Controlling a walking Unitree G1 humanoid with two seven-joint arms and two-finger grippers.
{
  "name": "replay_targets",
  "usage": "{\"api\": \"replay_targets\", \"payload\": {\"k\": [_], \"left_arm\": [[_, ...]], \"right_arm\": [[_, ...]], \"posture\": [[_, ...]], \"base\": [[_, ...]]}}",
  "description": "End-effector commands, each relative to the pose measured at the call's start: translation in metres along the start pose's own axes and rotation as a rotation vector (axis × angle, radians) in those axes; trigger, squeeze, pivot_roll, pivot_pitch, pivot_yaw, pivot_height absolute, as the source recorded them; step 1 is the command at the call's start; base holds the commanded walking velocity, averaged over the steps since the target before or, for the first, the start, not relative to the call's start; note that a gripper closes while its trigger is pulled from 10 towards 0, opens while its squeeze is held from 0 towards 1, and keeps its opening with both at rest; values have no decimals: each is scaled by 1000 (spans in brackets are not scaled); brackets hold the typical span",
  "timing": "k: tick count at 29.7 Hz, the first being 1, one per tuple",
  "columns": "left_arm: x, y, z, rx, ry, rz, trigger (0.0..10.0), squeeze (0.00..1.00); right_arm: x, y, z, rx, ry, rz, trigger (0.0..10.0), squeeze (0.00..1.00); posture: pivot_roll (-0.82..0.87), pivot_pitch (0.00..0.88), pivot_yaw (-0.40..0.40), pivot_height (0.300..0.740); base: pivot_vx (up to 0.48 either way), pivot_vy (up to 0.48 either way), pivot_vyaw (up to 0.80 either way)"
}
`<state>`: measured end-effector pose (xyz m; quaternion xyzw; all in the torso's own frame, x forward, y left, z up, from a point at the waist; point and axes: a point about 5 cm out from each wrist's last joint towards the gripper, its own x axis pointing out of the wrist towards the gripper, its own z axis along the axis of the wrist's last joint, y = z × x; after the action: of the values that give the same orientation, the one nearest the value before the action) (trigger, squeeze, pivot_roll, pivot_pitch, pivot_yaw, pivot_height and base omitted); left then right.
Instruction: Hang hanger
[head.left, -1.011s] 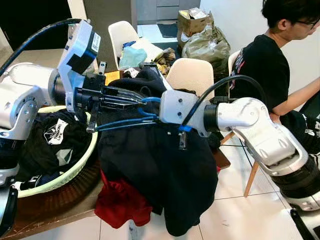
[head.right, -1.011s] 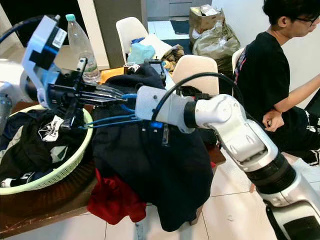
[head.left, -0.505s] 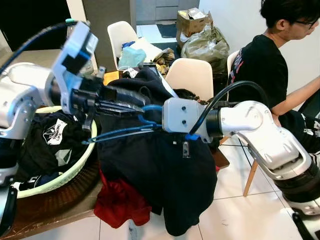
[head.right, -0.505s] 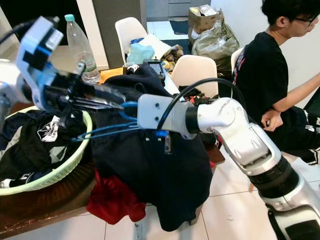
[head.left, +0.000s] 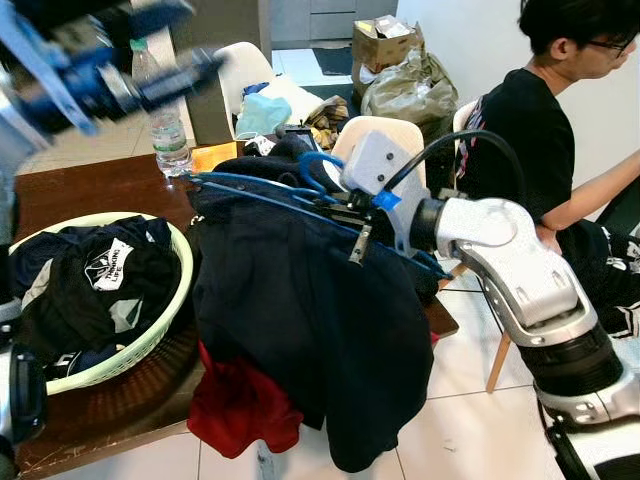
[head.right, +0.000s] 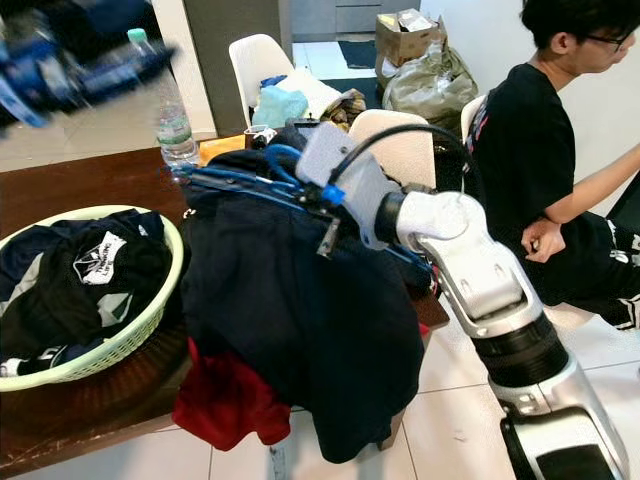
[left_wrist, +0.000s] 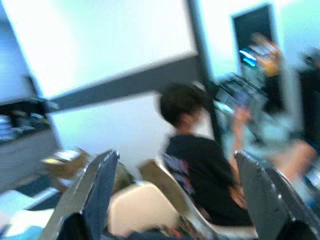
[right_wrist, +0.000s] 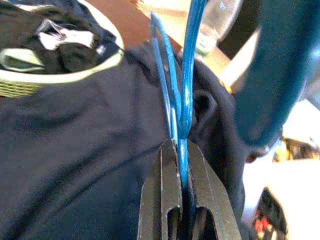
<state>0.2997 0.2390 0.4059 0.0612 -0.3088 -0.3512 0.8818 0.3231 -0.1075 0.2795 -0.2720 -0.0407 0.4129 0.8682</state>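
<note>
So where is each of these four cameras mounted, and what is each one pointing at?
Left eye view: on the head, looking down at the dark garment under a blue wire hanger; both arms show.
Right eye view: its stereo twin, same scene.
Left wrist view: on the raised left arm, facing a seated person between open fingers.
Right wrist view: along the right gripper clamping the hanger.
Both wrist cameras' subjects appear in the head views.

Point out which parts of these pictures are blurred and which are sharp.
Left eye view: the raised left tool is motion-smeared; the black garment is sharp. Left wrist view: soft all over. Right wrist view: the blue wire hanger is crisp, the background hazy.
</note>
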Motion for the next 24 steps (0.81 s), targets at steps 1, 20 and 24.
{"api": "replay_targets", "payload": {"k": [1, 20, 24], "left_arm": [[-16, 12, -5, 35, 41, 145, 10000, 1000], [-94, -33, -170, 93, 623, 813, 10000, 0], [-93, -44, -186, 49, 660, 802, 10000, 0]], "right_arm": [[-4, -10, -7, 59, 2, -99, 0, 0], [-7, -29, 7, 314, -239, -378, 10000, 0], [-2, -21, 5, 336, -236, -370, 10000, 0]], "posture": [[160, 104, 6, 740], [162, 111, 13, 740], [163, 110, 15, 740]], "base": [[0, 0, 0], [0, 0, 502], [0, 0, 794]]}}
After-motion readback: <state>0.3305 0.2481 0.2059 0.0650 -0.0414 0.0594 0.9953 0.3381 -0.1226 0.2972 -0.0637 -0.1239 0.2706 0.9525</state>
